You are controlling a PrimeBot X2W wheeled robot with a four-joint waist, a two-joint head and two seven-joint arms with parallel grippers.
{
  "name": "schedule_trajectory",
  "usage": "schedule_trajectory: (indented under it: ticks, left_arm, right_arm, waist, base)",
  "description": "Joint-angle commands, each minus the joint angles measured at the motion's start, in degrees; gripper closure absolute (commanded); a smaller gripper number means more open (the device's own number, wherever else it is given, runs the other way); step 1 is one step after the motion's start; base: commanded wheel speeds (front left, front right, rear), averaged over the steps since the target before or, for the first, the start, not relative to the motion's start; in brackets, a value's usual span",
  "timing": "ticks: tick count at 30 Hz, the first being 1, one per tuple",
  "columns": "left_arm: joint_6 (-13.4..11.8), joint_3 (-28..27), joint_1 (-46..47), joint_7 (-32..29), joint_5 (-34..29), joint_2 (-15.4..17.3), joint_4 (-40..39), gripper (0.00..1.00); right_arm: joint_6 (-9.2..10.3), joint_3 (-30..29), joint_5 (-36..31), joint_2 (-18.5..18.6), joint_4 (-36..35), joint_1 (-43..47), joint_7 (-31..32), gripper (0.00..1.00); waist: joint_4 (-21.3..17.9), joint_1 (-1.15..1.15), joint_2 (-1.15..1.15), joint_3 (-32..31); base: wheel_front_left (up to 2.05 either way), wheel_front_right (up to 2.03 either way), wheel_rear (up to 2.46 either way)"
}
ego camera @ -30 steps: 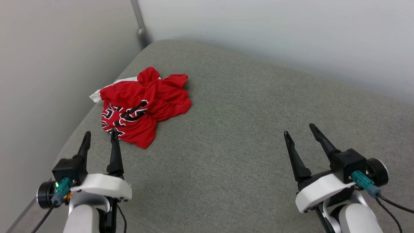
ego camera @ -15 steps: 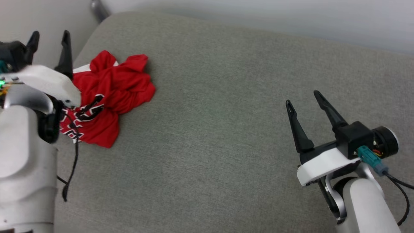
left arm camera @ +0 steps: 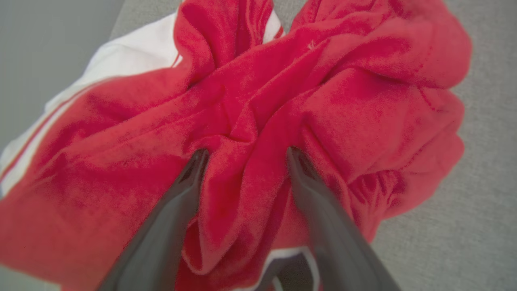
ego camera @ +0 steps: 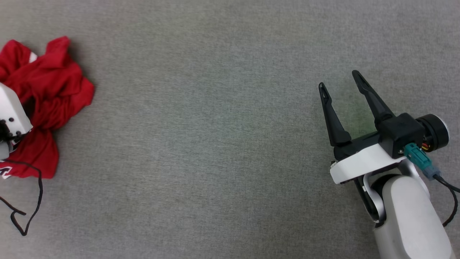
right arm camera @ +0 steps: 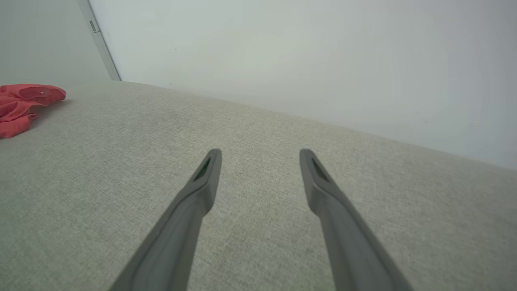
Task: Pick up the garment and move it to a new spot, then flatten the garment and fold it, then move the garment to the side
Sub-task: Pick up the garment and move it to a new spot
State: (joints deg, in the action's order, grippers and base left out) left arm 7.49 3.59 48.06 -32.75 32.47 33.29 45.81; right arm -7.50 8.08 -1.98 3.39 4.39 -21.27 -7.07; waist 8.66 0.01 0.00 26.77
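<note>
Left arm has gone forward since a second ago: it was higher up at the near edge and is now right on the garment (ego camera: 54, 90), and the head camera has swung down with it. Left claw (left arm camera: 246, 152) is spread wide, both fingertips pushed into the red folds with a ridge of cloth standing between them, nothing pinched yet. The garment sits crumpled at the far left of the grey cushion (ego camera: 215, 144), with a white sleeve (left arm camera: 133, 56) showing beyond the red. Over on the right, the right claw (ego camera: 338, 80) hovers wide open and empty over bare cushion, well apart from the shirt.
</note>
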Motion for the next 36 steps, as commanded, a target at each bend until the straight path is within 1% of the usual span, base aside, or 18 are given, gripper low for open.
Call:
schedule_trajectory:
  ticks: [1,7,8,9,10,12,16,17,18,19,23,24,26,29,30,33,35,36]
  left_arm:
    - [0.0,0.4,-0.7,-1.4,1.2,0.4,0.5,0.0]
    - [0.0,0.1,-2.8,-5.3,5.3,-0.2,3.8,0.0]
    - [0.0,-0.1,-3.1,-5.8,5.8,-0.4,4.5,0.06]
    - [0.0,-0.1,-3.4,-6.2,6.2,-0.6,5.2,0.65]
    - [0.0,-0.2,-3.5,-5.8,6.4,-0.5,5.5,1.0]
    - [-0.2,-0.1,-3.5,-4.5,5.9,-0.1,5.8,1.0]
    - [-1.3,0.2,-1.7,1.4,3.7,1.7,4.7,1.0]
    - [-1.8,0.9,0.0,7.2,1.4,2.6,3.3,1.0]
    - [-2.0,1.2,0.4,9.2,0.5,2.9,3.0,1.0]
    - [-2.5,1.4,1.3,14.0,-0.7,3.0,2.5,1.0]
    - [-2.8,2.1,3.3,22.4,-3.0,3.0,1.9,1.0]
    - [-2.8,2.1,3.3,22.4,-3.0,3.0,1.9,1.0]
    - [-3.0,2.8,4.8,28.2,-4.6,2.6,1.3,1.0]
    - [-3.3,3.7,6.3,33.3,-6.0,1.6,0.9,1.0]
    - [-3.3,3.7,6.3,33.3,-6.0,1.6,0.9,1.0]
    - [-3.8,4.9,7.7,38.5,-7.4,-0.1,0.3,1.0]
    - [-3.9,5.2,7.9,39.5,-7.6,-0.8,0.3,1.0]
    - [-4.2,6.0,7.9,41.3,-8.1,-2.1,0.2,1.0]
  right_arm:
    - [0.02,-0.1,0.4,0.0,0.3,-1.2,-0.4,0.0]
    - [0.03,0.0,0.7,0.0,1.0,-1.9,-1.0,0.0]
    - [0.02,0.0,0.7,0.0,1.0,-2.0,-1.1,0.0]
    - [0.02,-0.1,0.6,-0.1,1.2,-1.9,-1.1,0.0]
    - [0.02,-0.2,0.6,-0.1,1.1,-1.9,-1.1,0.0]
    - [0.02,-0.5,0.4,-0.1,1.2,-1.5,-1.1,0.0]
    - [0.02,-0.9,0.5,-0.1,1.4,-0.6,-1.0,0.0]
    - [0.02,-1.1,0.8,-0.2,1.6,0.2,-1.3,0.0]
    - [0.03,-1.2,1.0,-0.3,1.6,0.5,-1.5,0.0]
    - [0.03,-1.5,1.3,-0.3,1.9,0.9,-1.8,0.0]
    - [0.03,-1.9,1.8,-0.4,2.7,2.0,-2.1,0.0]
    - [0.03,-1.9,1.8,-0.4,2.7,2.0,-2.1,0.0]
    - [0.03,-2.4,2.1,-0.5,3.3,2.9,-2.4,0.0]
    - [0.03,-2.7,2.6,-0.5,3.8,4.1,-2.6,0.0]
    - [0.03,-2.7,2.6,-0.5,3.8,4.1,-2.6,0.0]
    - [0.03,-3.5,3.8,-0.5,3.7,6.0,-2.5,0.0]
    - [0.02,-3.8,4.1,-0.6,3.6,6.6,-2.4,0.0]
    - [0.02,-4.1,4.5,-0.6,3.4,7.6,-2.2,0.0]
  waist:
    - [-1.1,-0.01,0.0,1.4]
    - [-2.1,-0.01,0.0,2.4]
    - [-2.2,-0.01,0.0,2.4]
    - [-2.3,-0.01,0.0,2.2]
    - [-2.4,-0.01,0.0,2.1]
    - [-2.5,-0.01,0.0,1.6]
    - [-2.2,-0.01,0.0,0.1]
    - [-1.8,-0.01,0.0,-1.6]
    - [-1.6,-0.01,0.0,-2.2]
    - [-1.3,-0.01,0.0,-3.7]
    - [-0.8,-0.01,0.0,-7.0]
    - [-0.8,-0.01,0.0,-7.0]
    - [-0.7,-0.01,0.0,-9.7]
    - [-1.0,-0.01,0.0,-12.3]
    - [-1.0,-0.01,0.0,-12.3]
    - [-2.0,-0.01,0.0,-15.5]
    - [-2.4,-0.01,0.0,-16.2]
    - [-3.3,-0.01,0.0,-17.7]
  base:
    - [0.0,0.0,0.0]
    - [0.0,0.0,0.0]
    - [0.0,0.0,0.0]
    - [0.0,0.0,0.0]
    - [0.0,0.0,0.0]
    - [0.0,0.0,0.0]
    - [0.0,0.0,0.0]
    - [0.0,0.0,0.0]
    - [0.0,0.0,0.0]
    - [0.0,0.0,0.0]
    - [0.0,0.0,0.0]
    - [0.0,0.0,0.0]
    - [0.0,0.0,0.0]
    - [0.0,0.0,0.0]
    - [0.0,0.0,0.0]
    - [0.0,0.0,0.0]
    - [0.0,0.0,0.0]
    - [0.0,0.0,0.0]
